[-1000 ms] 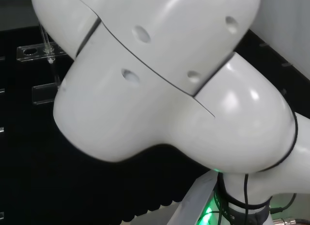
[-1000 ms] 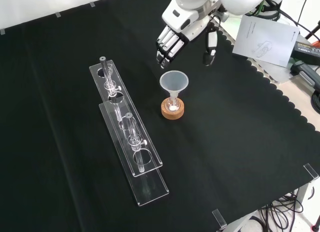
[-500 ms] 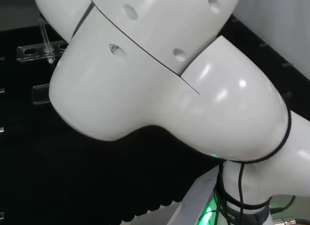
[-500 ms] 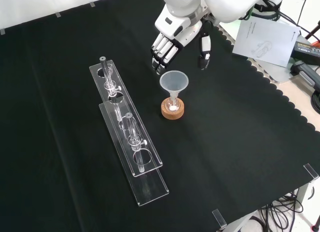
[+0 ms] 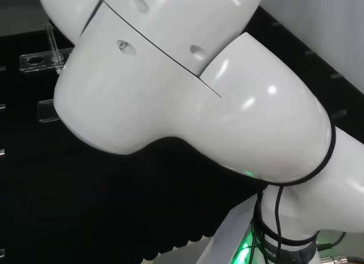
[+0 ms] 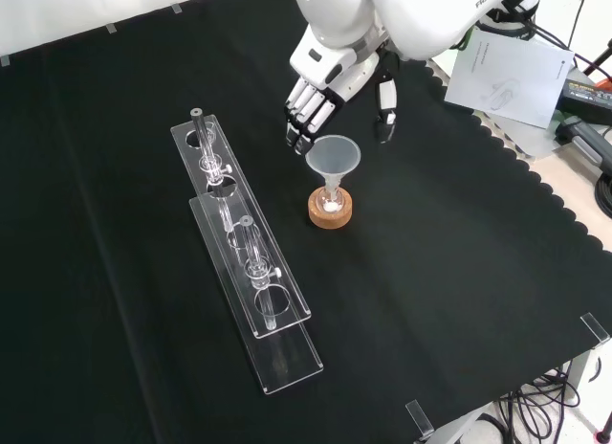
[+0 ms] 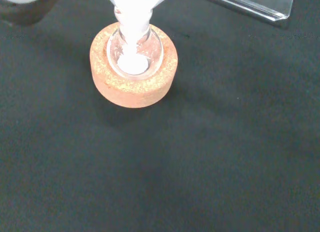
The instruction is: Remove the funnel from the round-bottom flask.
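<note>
Fingers (image 6: 304, 114) nearly straight and grouped, thumb (image 6: 385, 104) held apart; nothing pinched. Hand (image 6: 330, 76) above funnel (image 6: 333, 159), fingertips near rim at 10 o'clock, front view. Funnel seated upright in round-bottom flask (image 7: 135, 51) on cork ring (image 6: 331, 210). Acrylic racks (image 6: 244, 257) at 8 o'clock.

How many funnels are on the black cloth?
1. The funnel stands in the little flask on the cork ring, just below the hand in the front view. Clear glass is hard to see, so another might hide.
</note>
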